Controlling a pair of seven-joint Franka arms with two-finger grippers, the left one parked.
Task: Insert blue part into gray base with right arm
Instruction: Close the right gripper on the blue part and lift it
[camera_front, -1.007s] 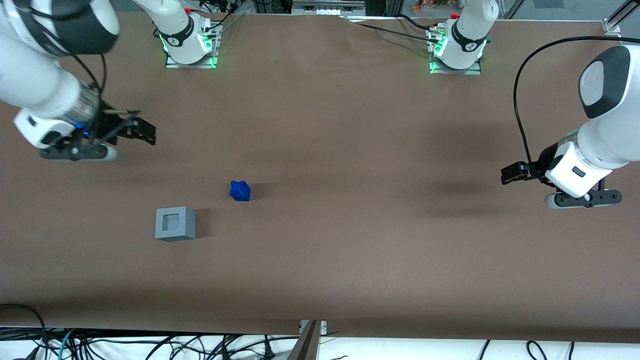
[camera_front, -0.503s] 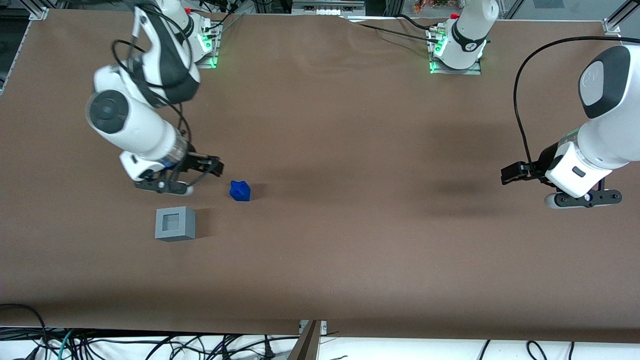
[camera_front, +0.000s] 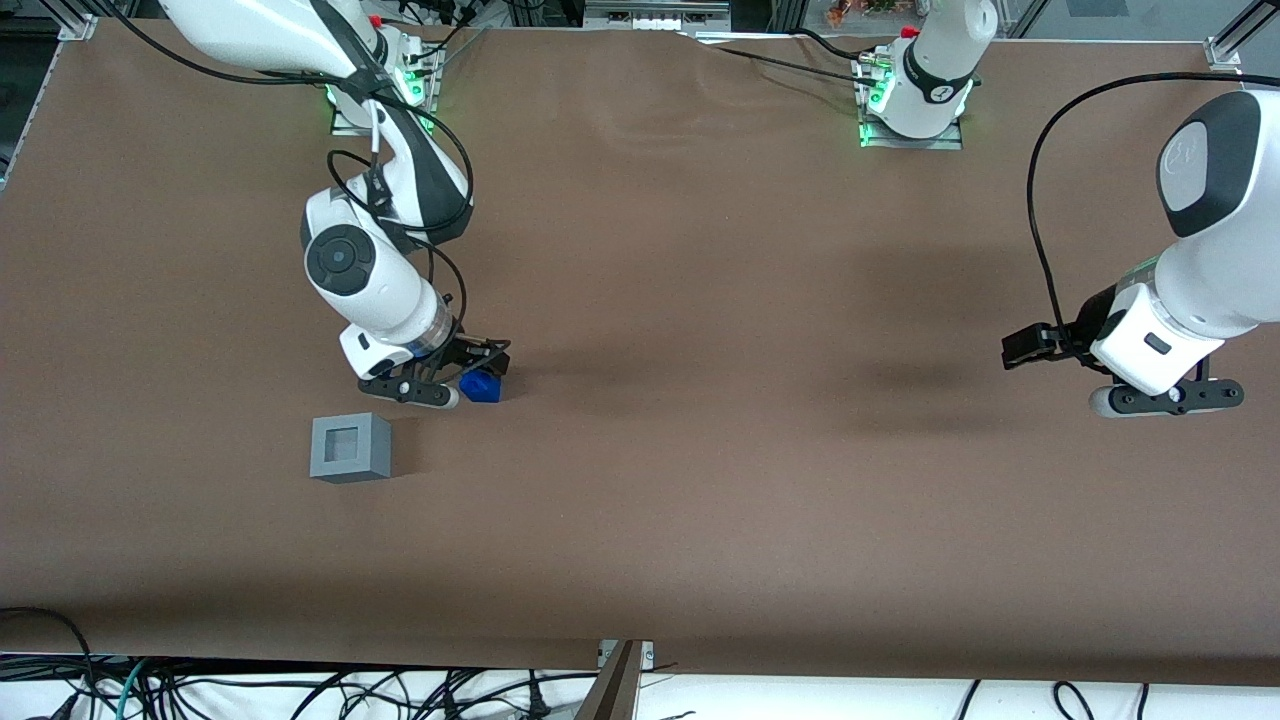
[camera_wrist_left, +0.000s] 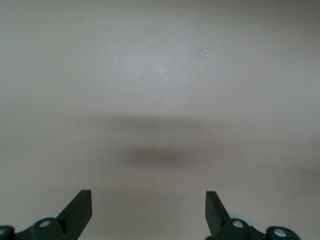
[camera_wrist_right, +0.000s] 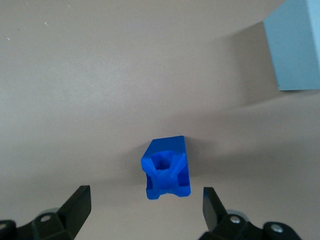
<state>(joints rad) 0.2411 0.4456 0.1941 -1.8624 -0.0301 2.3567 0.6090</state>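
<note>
We see the right arm (camera_front: 375, 290) low over the worktop (camera_front: 700, 500), its gripper (camera_wrist_right: 145, 205) with fingers (camera_wrist_right: 77, 205) spread wide and the blue part (camera_wrist_right: 166, 170) lying below them, seemingly untouched. The gray base (camera_front: 350, 447) (recess up) sits at roughly eight o'clock from the blue part, apart from it.

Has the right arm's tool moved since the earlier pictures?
Yes. The tool has come in from the working arm's table end, toward the parked arm's end and nearer the front camera. It now hangs open over the blue part, beside the unmoved gray base.
</note>
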